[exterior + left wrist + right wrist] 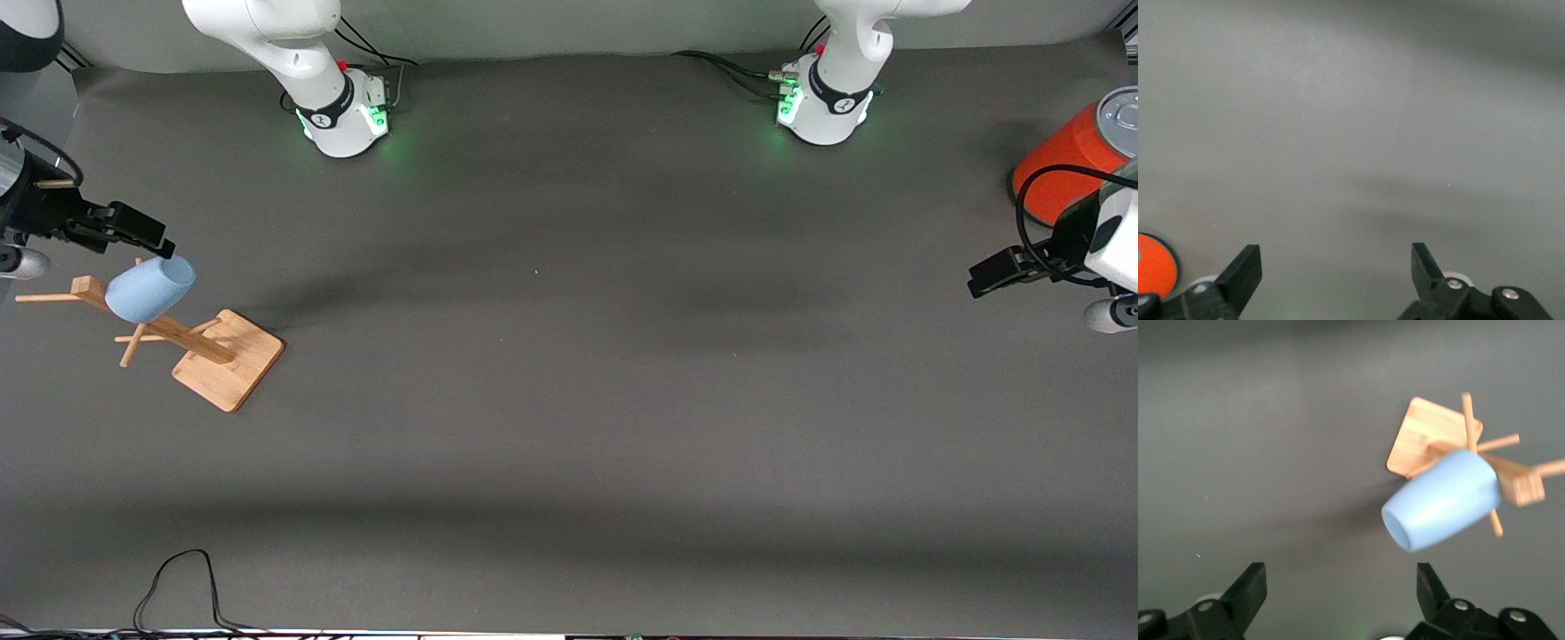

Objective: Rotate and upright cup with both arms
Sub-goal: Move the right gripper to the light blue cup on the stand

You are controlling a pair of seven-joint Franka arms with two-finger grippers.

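1. The cup (149, 288) hung tilted on a peg of the wooden rack (206, 345) – mouth angled down – at the right arm's end of the tabletop (569, 400).
2. The right gripper (133, 233) hovered just above the cup, jaws wide apart, holding nothing.
3. The left gripper (1000, 271) waited over bare tabletop at the left arm's end, jaws spread and empty – near the orange can (1062, 164).
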